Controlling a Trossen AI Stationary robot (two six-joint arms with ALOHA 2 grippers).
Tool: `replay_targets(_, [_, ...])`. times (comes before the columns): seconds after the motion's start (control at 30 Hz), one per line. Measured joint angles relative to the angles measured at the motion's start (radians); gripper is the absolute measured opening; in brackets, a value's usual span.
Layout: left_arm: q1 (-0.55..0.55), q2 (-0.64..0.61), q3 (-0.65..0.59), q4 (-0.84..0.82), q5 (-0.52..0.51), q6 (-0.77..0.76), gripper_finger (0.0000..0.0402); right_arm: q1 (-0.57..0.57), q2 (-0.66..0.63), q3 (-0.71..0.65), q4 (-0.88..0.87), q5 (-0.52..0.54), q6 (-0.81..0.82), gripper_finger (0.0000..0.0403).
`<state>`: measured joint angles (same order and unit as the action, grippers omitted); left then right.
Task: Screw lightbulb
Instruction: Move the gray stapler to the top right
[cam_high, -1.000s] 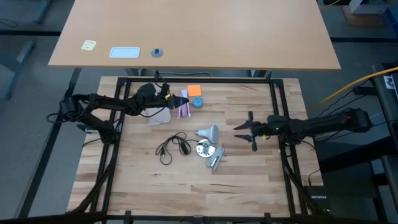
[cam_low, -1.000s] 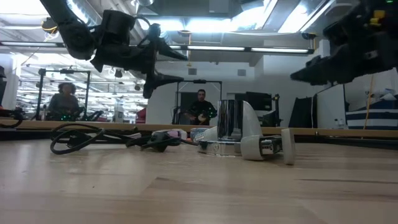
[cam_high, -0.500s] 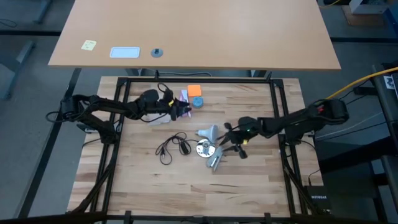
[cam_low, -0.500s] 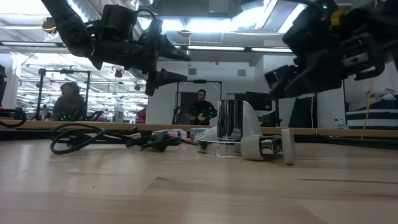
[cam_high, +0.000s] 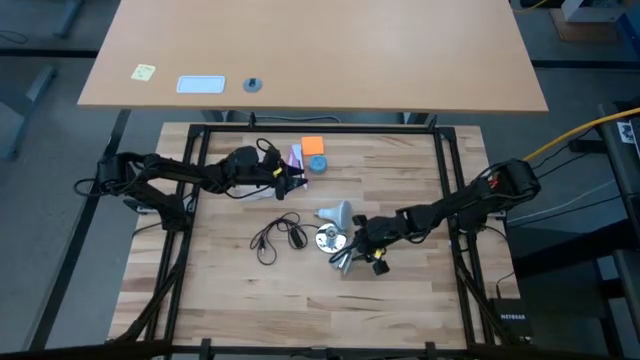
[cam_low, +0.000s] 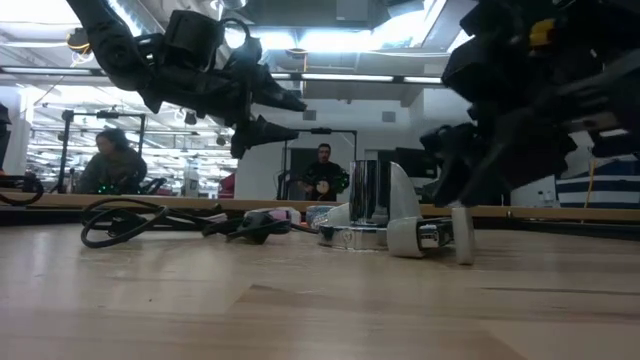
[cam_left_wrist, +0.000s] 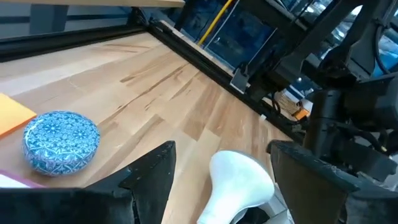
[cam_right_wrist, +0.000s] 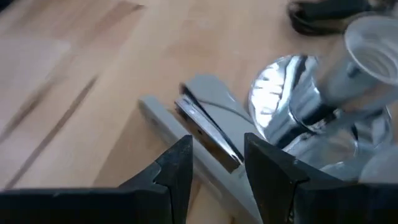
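Right pincer (cam_high: 352, 258) hovers open beside the lightbulb (cam_high: 336, 213) — nothing held.

Right end effector (cam_right_wrist: 214, 171): two dark fingers (cam_right_wrist: 174, 171) at the 6 o'clock edge, a clear gap between them, nothing held. Wooden worktop (cam_right_wrist: 74, 81) fills the view from 9 through 12 o'clock. Just past the fingertips a grey flat clamp-like piece (cam_right_wrist: 199, 127) lies on the wood, running diagonally. At 2–3 o'clock sits a shiny silvery socket (cam_right_wrist: 292, 124), with a pale ribbed collar (cam_right_wrist: 373, 46) at its far end. Dark cord (cam_right_wrist: 323, 12) at 1 o'clock, blurred.
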<state>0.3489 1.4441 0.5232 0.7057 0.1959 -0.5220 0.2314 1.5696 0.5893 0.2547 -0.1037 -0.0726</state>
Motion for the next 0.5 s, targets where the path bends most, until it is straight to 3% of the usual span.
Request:
replay_targets(0.3, [-0.015,0.000,0.000,-0.044,-0.003,0.000,0.0255,-0.002,0.014,0.006,-0.064,0.007,0.221,0.0143])
replay_targets(0.5, [-0.030,0.000,0.000,-0.043,-0.003,-0.002,0.0255,-0.003,0.011,0.009,-0.193,-0.034,0.229,0.0143])
